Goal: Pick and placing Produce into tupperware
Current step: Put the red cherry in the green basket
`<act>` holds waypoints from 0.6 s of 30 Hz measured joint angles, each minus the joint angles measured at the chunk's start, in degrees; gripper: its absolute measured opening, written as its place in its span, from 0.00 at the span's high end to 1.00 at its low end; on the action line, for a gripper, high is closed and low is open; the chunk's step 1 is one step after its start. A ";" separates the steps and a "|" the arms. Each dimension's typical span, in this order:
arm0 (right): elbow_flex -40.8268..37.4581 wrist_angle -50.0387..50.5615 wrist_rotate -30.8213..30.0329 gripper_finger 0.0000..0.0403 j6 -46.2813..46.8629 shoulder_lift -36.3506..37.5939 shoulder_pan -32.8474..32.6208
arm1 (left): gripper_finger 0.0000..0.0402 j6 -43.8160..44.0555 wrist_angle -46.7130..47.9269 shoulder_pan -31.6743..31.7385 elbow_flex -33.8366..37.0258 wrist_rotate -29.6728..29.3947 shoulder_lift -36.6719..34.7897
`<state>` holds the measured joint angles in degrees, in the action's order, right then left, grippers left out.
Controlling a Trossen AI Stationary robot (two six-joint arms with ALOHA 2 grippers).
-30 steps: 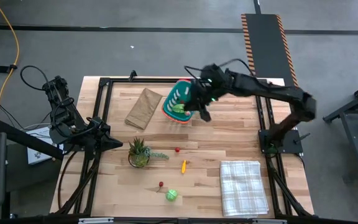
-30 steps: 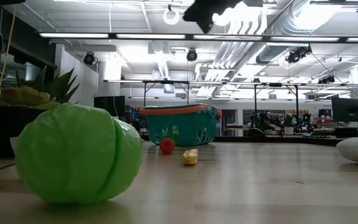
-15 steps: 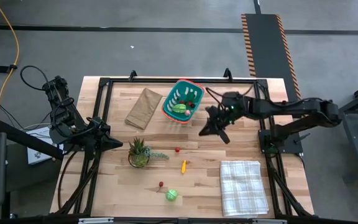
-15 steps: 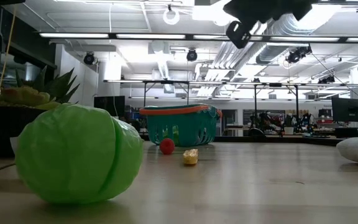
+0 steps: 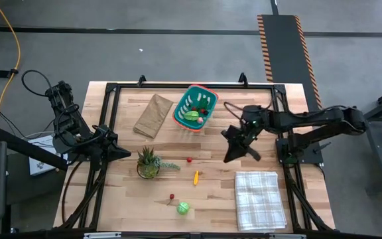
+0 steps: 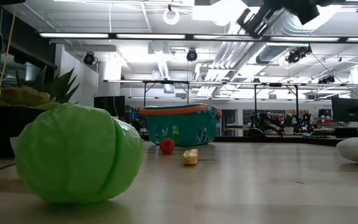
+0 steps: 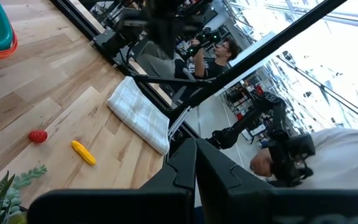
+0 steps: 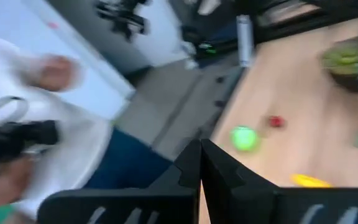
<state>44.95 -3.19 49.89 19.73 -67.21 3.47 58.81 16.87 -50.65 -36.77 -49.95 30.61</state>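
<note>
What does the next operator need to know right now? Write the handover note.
Right hand: shut, empty, above the table between the basket and the checked cloth.
Left hand: shut, empty, parked at the table's left edge.
Done: the teal basket at the back holds a green piece and a few small ones.
Left on the table: red piece, yellow-orange piece, second red piece, green cabbage-like piece.
The potted plant and paper bag are not part of the job.

Tupperware sits right of the paper bag; cloth lies at the table's right edge.
</note>
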 joint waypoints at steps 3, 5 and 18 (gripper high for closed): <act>0.00 -2.75 3.71 1.00 5.27 4.04 0.59 | 1.00 0.01 0.00 0.01 0.00 0.00 0.01; 0.00 -6.34 3.19 1.00 8.79 7.44 0.75 | 1.00 0.01 0.00 0.01 0.00 0.00 0.00; 0.07 -17.84 -23.87 1.00 13.83 23.46 0.76 | 1.00 -4.41 0.00 0.00 0.00 2.98 -0.86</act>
<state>45.01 -21.03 26.02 33.56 -43.75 4.23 54.40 16.87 -50.65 -36.77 -46.97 29.75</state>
